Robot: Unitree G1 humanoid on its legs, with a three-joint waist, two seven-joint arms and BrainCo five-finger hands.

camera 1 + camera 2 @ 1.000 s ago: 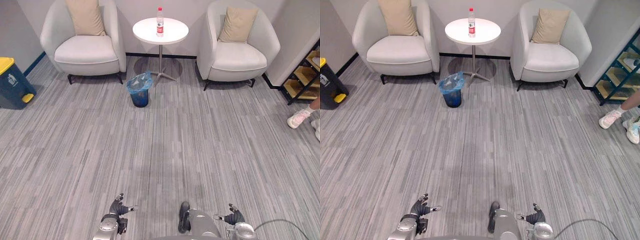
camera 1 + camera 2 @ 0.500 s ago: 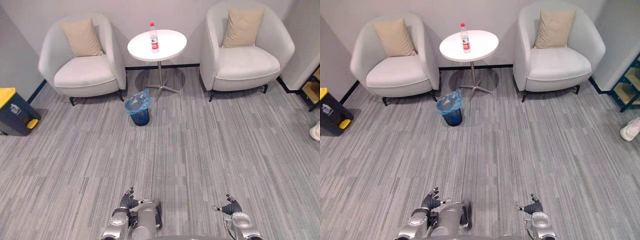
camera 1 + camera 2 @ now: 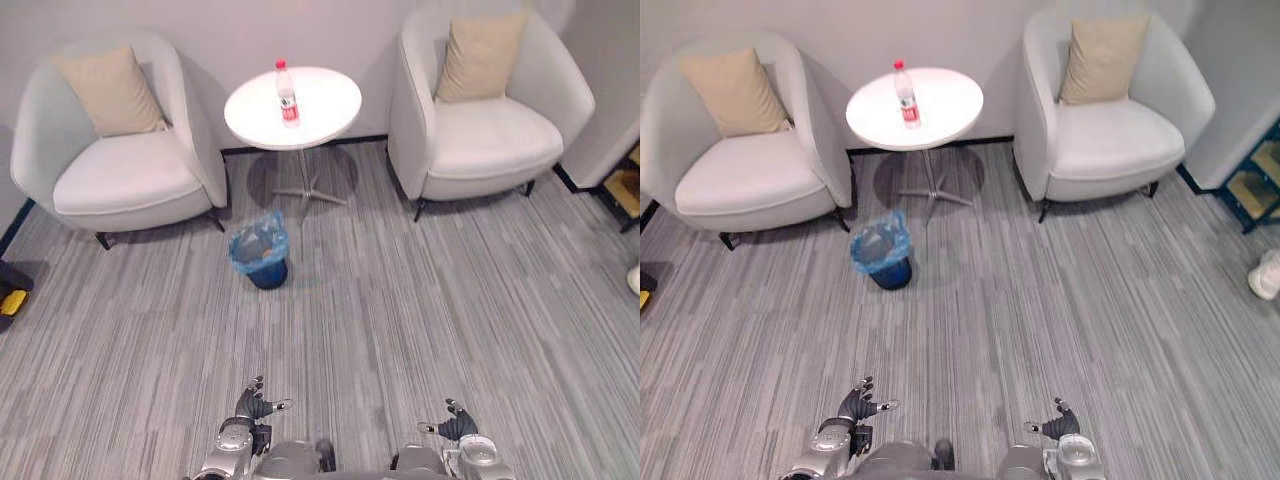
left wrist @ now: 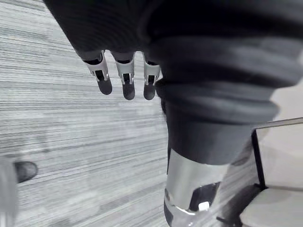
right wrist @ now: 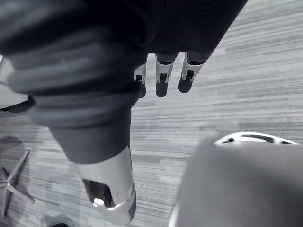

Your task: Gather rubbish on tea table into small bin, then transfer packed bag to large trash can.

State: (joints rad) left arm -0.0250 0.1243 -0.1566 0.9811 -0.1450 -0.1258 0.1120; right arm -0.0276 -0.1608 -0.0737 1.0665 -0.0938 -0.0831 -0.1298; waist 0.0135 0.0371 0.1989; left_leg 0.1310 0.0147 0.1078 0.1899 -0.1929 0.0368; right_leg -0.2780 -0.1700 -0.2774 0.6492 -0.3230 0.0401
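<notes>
Facing a far round tea table (image 3: 325, 108) with a plastic bottle (image 3: 288, 95) upright on it, blue-lined small bin (image 3: 268, 275) just before its base. Left hand (image 3: 252, 405) and right hand (image 3: 455, 428) hang near, fingers relaxed and empty, probably because nothing is within reach.

Smooth white table top (image 3: 325, 115) on a thin metal stem (image 3: 299, 168); clear plastic bottle (image 3: 287, 95); crinkled glossy blue plastic bag (image 3: 256, 245) lining the bin (image 3: 268, 277); matt pale armchairs (image 3: 120, 185), tan cloth cushions (image 3: 110, 92); streaky grey carpet (image 3: 450, 300)
</notes>
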